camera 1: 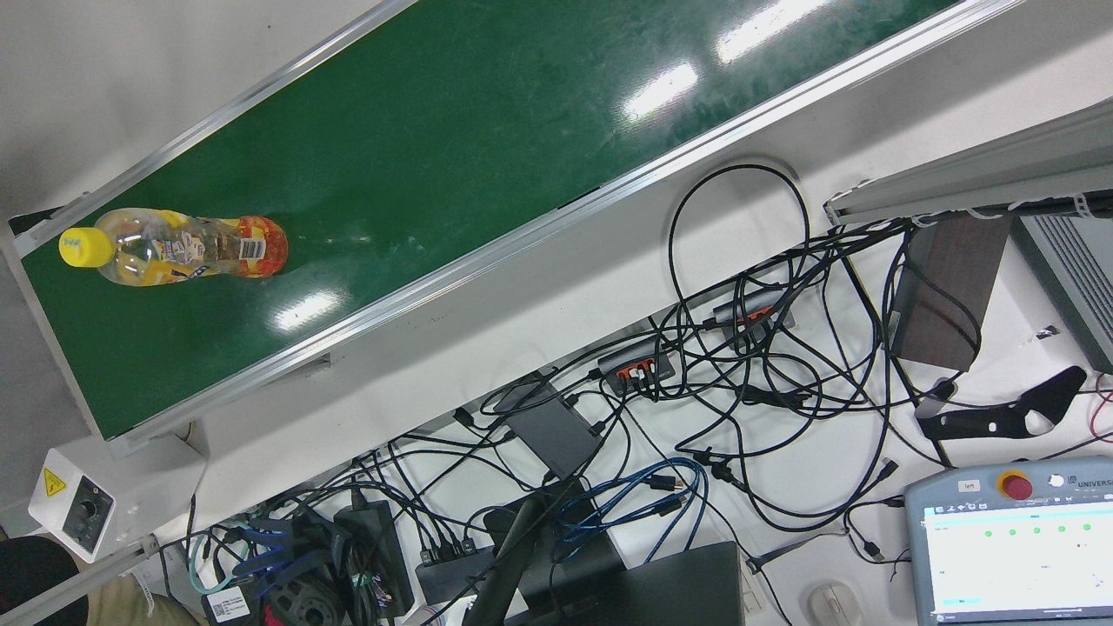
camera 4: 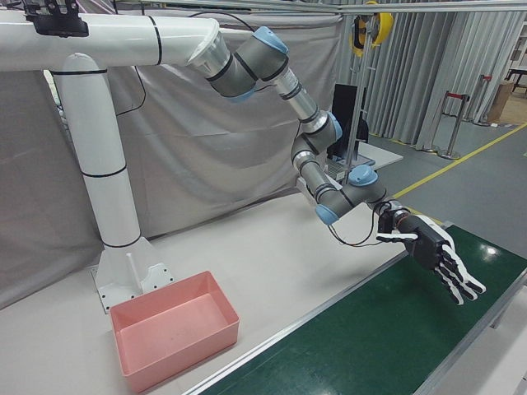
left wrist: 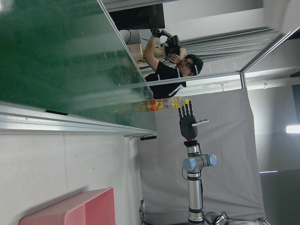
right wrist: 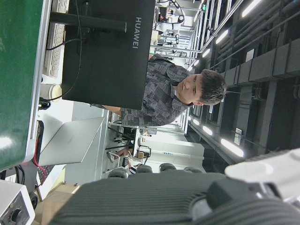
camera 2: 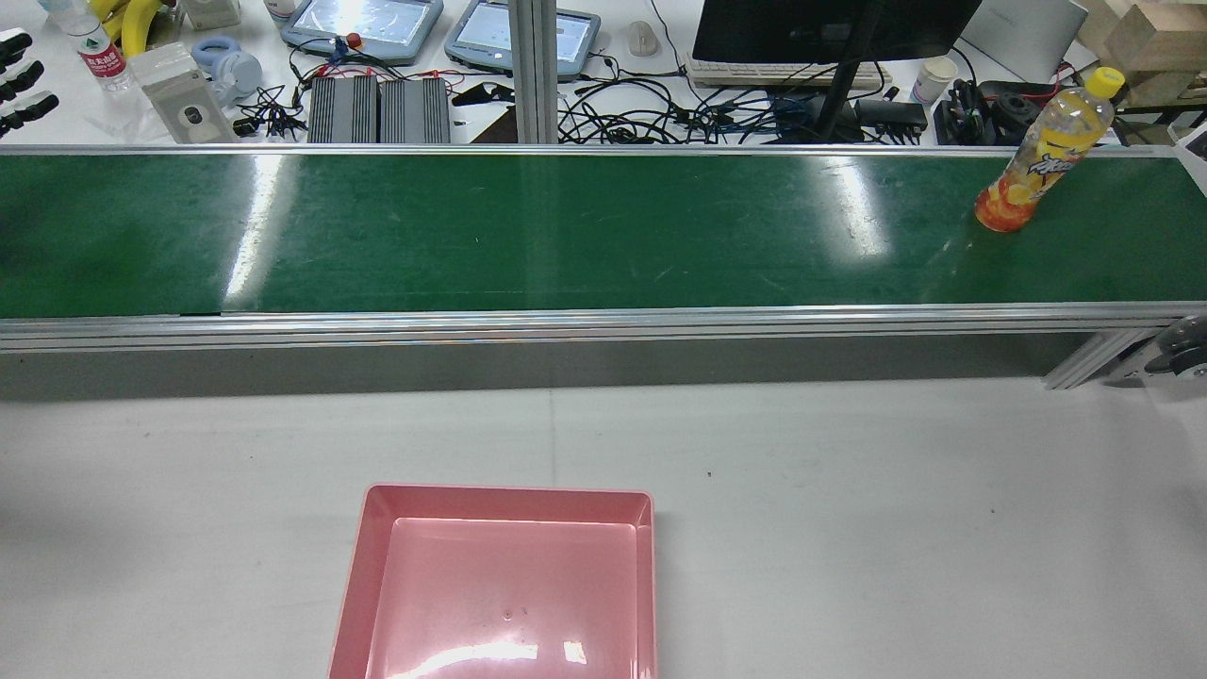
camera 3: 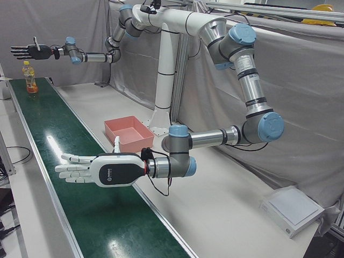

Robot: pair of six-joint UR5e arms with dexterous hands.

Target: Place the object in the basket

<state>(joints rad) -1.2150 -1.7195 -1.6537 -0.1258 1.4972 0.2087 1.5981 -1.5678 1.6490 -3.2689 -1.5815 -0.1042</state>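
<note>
Green belt (camera 2: 566, 236) bears the bottle (camera 1: 178, 248); left-front view alone shows left robot hand (camera 3: 88, 169), right robot hand (camera 3: 29, 51), both splayed empty.

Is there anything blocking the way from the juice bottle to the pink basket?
Nothing visible does. The bottle stands upright near one end of the green belt; between it and the pink basket are only bare belt, its low metal rail and bare white table.

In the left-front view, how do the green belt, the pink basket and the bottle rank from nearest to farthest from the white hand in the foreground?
1. The green belt, directly below the left hand.
2. The pink basket, behind the hand on the white table.
3. The bottle, standing at the belt's far end, near the other hand.
</note>
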